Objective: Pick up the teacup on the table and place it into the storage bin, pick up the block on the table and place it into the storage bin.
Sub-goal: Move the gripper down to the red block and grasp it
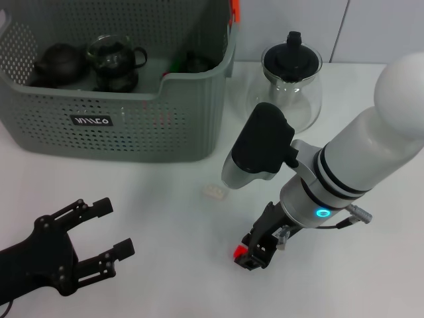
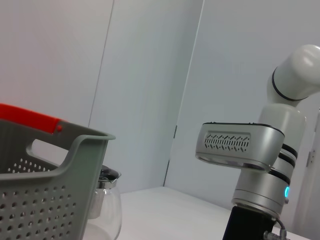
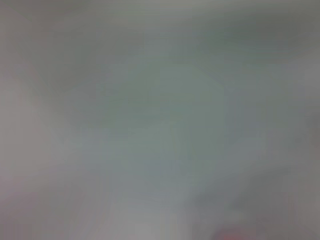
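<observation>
Two arms share the white table (image 1: 165,225). At six o'clock, the right gripper (image 1: 255,255) points down at a small red block (image 1: 238,252), touching it; whether its claw grips, I cannot tell. At eight o'clock, the left gripper (image 1: 106,232) rests spread wide, holding nothing. At eleven o'clock, the storage bin (image 1: 132,116) holds dark teapots (image 1: 59,63); a glass teapot (image 1: 291,83) stands at one o'clock.

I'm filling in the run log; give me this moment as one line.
right gripper: down at red block | left gripper: open, idle | storage bin: teaware inside
</observation>
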`<state>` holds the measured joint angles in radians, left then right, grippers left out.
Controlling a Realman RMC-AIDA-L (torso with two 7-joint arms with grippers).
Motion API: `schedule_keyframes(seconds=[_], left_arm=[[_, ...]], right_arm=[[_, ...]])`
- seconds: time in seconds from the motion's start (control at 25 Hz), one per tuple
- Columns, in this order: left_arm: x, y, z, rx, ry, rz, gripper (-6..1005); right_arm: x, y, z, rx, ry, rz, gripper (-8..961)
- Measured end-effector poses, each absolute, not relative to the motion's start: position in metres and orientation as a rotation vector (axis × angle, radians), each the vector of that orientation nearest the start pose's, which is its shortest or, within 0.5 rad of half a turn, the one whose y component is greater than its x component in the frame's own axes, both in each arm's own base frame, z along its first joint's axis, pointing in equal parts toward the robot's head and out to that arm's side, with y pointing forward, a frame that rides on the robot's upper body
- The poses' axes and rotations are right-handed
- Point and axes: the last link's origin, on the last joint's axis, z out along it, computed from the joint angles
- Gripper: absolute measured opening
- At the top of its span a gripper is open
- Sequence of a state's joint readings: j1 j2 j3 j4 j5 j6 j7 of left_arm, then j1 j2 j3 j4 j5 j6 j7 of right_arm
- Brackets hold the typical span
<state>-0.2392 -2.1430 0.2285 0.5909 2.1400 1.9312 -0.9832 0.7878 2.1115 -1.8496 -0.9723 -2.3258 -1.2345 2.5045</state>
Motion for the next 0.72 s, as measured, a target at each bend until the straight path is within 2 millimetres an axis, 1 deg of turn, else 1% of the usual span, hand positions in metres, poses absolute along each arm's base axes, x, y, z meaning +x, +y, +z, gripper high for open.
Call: schedule_keyframes(seconds=[0.2,0.4,0.56,0.72], left_arm=[[-0.323,0.2,0.0099,-2.47,-0.574,-1.03,824],[-0.3225,0.2007,0.0098,-2.472,-0.572,-1.03,824],[-0.3225,0.2007,0.01,-2.47,-0.572,-1.031,825],[-0.3224,0.2009,0.0101,-2.47,-0.57,-1.032,825]], right_arm=[[0.1492,0.3292,-0.1251,-2.925,0.604,-0.61,424],[0.1495,0.3298,-0.1253,-2.923,0.603,-0.612,246],[0.1489,0.3292,-0.1252,-2.927,0.607,-0.611,230],[0.1433,0.3287,-0.1218,-2.943,0.616,-0.577,213]])
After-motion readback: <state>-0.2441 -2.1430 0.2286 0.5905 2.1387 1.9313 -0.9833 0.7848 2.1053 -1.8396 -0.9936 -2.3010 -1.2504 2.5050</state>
